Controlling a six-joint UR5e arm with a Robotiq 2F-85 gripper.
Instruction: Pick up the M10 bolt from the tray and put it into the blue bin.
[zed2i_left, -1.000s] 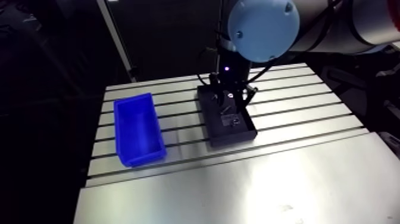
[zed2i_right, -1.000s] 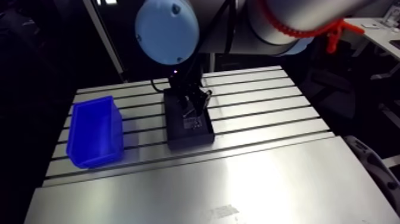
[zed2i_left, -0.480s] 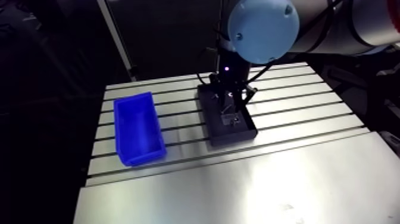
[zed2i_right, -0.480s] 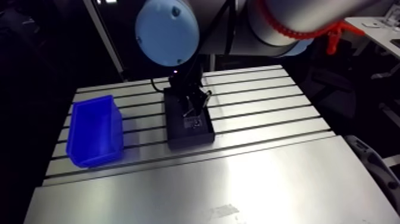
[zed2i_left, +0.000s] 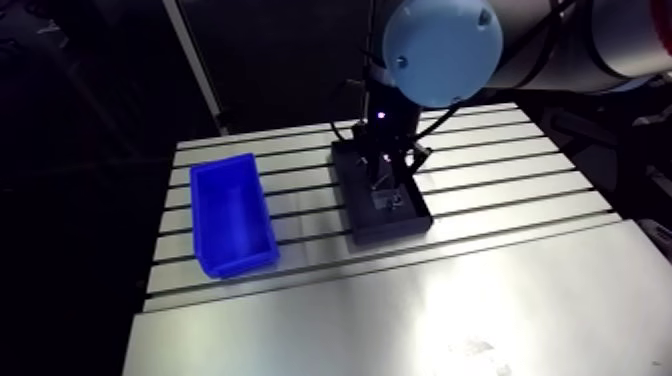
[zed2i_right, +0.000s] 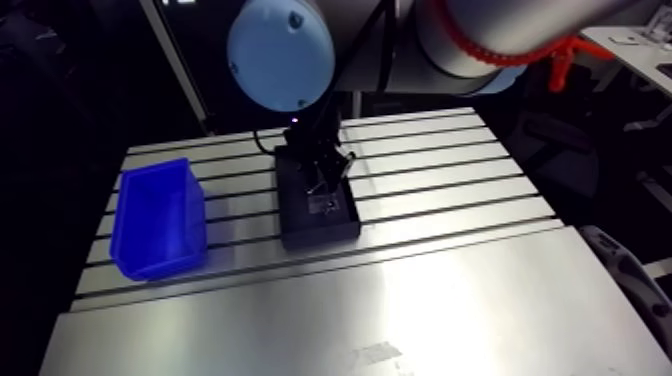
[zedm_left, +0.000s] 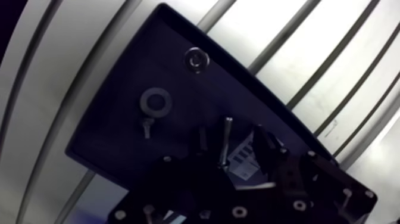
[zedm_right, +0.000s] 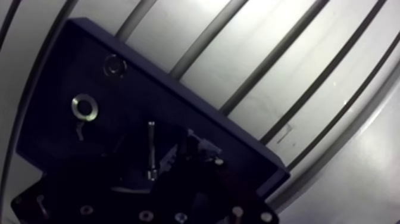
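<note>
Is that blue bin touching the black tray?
Apart. The arm view shows a strip of bare table between the blue bin and the black tray.

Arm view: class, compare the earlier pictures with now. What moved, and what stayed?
The gripper seems to have eased slightly lower into the black tray; nothing was taken or released. The blue bin and tray stayed put; the picture's slight shift is the camera's.

Robotics lab: slotted aluminium table (zed2i_left: 400, 300).
</note>
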